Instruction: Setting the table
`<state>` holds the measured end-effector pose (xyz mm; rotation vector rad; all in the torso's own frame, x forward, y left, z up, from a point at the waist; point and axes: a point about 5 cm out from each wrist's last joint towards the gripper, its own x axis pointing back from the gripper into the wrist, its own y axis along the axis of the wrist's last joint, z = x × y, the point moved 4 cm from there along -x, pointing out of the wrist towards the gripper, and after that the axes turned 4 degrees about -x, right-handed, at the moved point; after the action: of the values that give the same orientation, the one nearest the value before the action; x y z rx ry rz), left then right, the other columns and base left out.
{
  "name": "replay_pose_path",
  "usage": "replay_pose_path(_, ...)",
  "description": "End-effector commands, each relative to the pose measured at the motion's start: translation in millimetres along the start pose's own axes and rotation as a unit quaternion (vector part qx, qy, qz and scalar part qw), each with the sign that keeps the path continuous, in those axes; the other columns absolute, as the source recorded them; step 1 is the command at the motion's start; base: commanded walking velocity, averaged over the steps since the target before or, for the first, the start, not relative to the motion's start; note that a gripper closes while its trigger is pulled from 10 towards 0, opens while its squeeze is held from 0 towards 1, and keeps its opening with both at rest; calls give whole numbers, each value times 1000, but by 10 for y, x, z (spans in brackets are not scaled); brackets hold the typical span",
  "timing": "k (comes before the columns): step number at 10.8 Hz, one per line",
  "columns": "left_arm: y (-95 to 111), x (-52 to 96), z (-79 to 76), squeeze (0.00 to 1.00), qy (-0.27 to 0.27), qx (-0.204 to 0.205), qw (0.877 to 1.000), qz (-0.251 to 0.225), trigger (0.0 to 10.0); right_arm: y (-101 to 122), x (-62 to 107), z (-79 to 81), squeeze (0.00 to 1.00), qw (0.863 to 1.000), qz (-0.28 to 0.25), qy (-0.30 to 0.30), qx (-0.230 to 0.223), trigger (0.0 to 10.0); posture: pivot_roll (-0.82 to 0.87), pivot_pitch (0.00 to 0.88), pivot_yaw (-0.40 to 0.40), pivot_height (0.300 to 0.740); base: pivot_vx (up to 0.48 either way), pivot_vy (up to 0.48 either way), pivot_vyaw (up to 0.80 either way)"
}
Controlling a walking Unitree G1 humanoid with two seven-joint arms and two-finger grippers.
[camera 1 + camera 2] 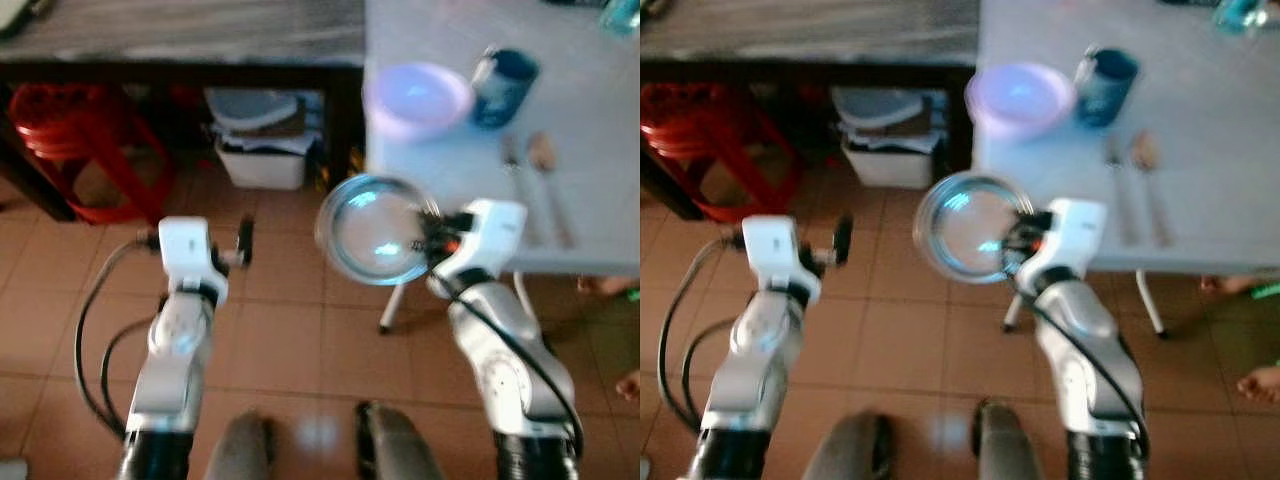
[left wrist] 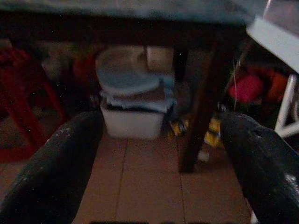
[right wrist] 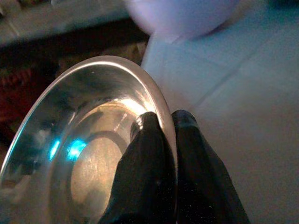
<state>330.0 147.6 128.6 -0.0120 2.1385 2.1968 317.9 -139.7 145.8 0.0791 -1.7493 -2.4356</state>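
My right gripper (image 1: 428, 242) is shut on the rim of a shiny metal plate (image 1: 375, 230), held in the air at the near left corner of the pale table (image 1: 600, 200). In the right wrist view the two black fingers (image 3: 152, 154) pinch the plate's rim (image 3: 117, 67). On the table stand a lilac bowl (image 1: 415, 98) and a dark blue cup (image 1: 503, 86), with a fork (image 1: 518, 180) and a spoon (image 1: 545, 165) lying beside them. My left gripper (image 1: 245, 240) hangs open over the tiled floor, its fingers (image 2: 56, 172) wide apart.
A dark wooden table (image 1: 180, 40) stands at the back left, with a red stool (image 1: 70, 140) and a white bin (image 1: 262, 140) beneath it. A person's feet (image 1: 612, 290) show at the right edge. The pale table's white leg (image 1: 392, 305) stands close to my right arm.
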Motion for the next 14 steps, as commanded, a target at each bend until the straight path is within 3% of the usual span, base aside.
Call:
replay_pose_path(1, -96, 23, 123, 0, 18, 2, 1000, 17, 10000, -31, -31, 72, 0, 1000, 3, 10, -7, 10000, -73, 218, 33, 740, 0, 480, 0)
replay_pose_path(4, -28, -31, 74, 0, 12, 2, 1000, 2, 10000, -43, -55, 33, 0, 1000, -5, 0, -10, 10000, -68, 223, 37, 740, 0, 477, 0)
replay_pose_path(5, -9, -30, 24, 0, 2, 1, 1000, -9, 10000, -48, -81, 13, 0, 999, -3, -17, 34, 10000, -71, 225, 37, 740, 0, 424, 0)
replay_pose_path(7, -6, -28, -17, 0, -4, -1, 1000, -11, 10000, 11, -104, -49, 0, 996, -22, -37, 77, 10000, -81, 220, 38, 740, 296, 373, 0)
replay_pose_path(10, -4, -15, -92, 0, -11, 11, 1000, -14, 10000, 63, -97, -81, 0, 989, -46, -51, 130, 10000, -87, 210, 38, 740, 467, 0, 0)
replay_pose_path(11, -27, 18, -138, 0, -19, 22, 1000, -10, 10000, 129, -51, -73, 0, 989, -68, -44, 127, 10000, -84, 200, 41, 740, 480, 0, 0)
replay_pose_path(12, -26, 58, -211, 0, -30, 28, 999, -12, 10000, 307, 50, -99, 0, 980, -126, -40, 152, 10000, -78, 181, 41, 740, 480, 0, 0)
replay_pose_path(14, -21, 69, -247, 0, -29, 33, 999, -18, 10000, 247, 104, -296, 0, 978, -120, -73, 154, 10000, -72, 133, 34, 740, 480, 0, 0)
